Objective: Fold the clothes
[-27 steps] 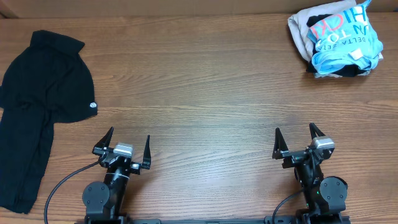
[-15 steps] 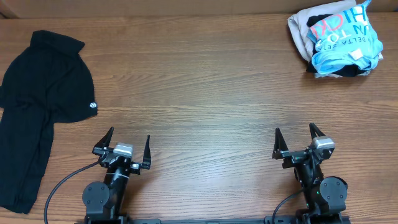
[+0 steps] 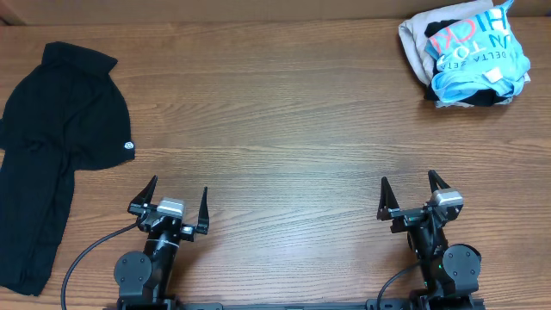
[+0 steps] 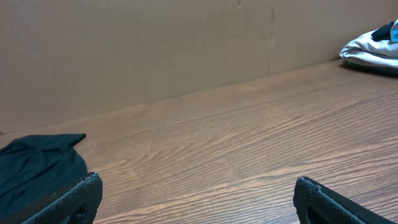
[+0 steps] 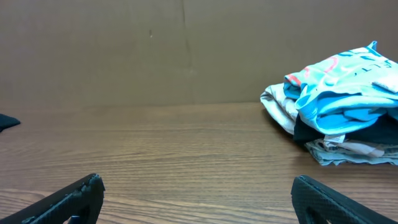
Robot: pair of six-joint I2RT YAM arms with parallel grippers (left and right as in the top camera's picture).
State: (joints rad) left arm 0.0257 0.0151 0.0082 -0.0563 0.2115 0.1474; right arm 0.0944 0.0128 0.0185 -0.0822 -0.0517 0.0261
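The shirt [image 3: 52,146] lies on the table [image 3: 284,129] ahead of the left gripper's [image 3: 179,186] jaws and out to their left, well apart from them. The heap of garments [image 3: 469,56] sits far ahead of the right gripper's [image 3: 408,179] jaws and off to their right, by the table's far edge. Both pairs of jaws stand side by side at the near edge, well apart, with the shirt and the heap at opposite ends of the table.

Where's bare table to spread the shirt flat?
Bare wood fills the middle of the table, between the black shirt at the left edge, the clothes pile in the far right corner, and the open left gripper and right gripper at the near edge. Crowded only there.
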